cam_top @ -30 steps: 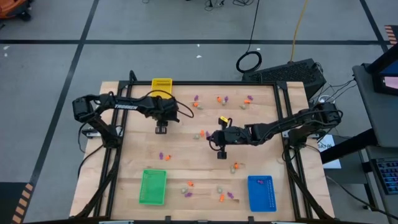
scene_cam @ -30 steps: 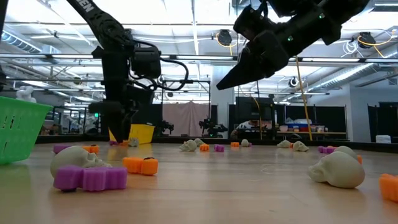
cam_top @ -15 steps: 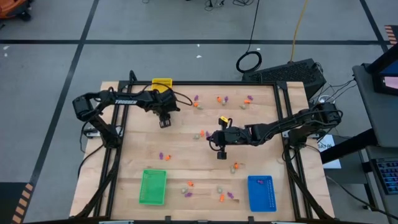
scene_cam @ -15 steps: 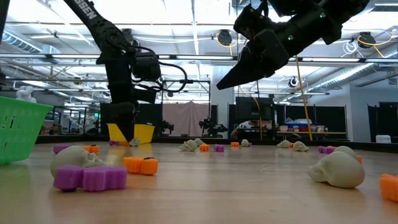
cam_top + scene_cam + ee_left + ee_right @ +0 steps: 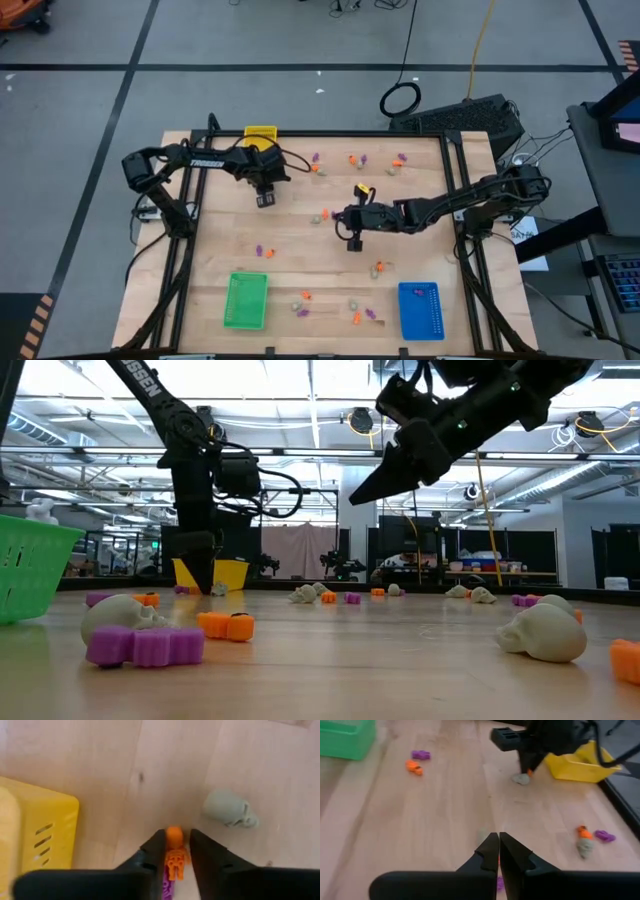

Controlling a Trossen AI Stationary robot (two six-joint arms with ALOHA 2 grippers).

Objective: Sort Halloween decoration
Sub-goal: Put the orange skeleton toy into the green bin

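Observation:
Tiny orange, purple and beige trinkets lie scattered over the wooden table (image 5: 300, 230). My left gripper (image 5: 265, 199) stands low over the far left, next to the yellow tray (image 5: 260, 135). Its fingers point down and are closed in on an orange trinket (image 5: 174, 852), with a purple one (image 5: 167, 887) right behind it. A beige skull (image 5: 230, 809) lies just beside them. My right gripper (image 5: 352, 243) hangs shut above the middle of the table, tilted forward and clear of the wood (image 5: 358, 495). My left gripper pinches the small orange trinket by its two long sides (image 5: 176, 862) between its two fingers. The fingers come from above, pointing down, and lie along either side of it. The trinket's rounded end (image 5: 174, 833) sticks out past the fingertips. It is at table level.
A green tray (image 5: 246, 299) stands near the front left and a blue tray (image 5: 420, 310) near the front right. More trinkets lie along the far edge (image 5: 355, 160) and between the front trays (image 5: 330, 308). Black frame rails (image 5: 185, 240) run along the table's sides.
My left gripper has gone toward the table's far edge and the yellow tray, sinking to the tabletop beside the beige skull. My right gripper has kept its place.

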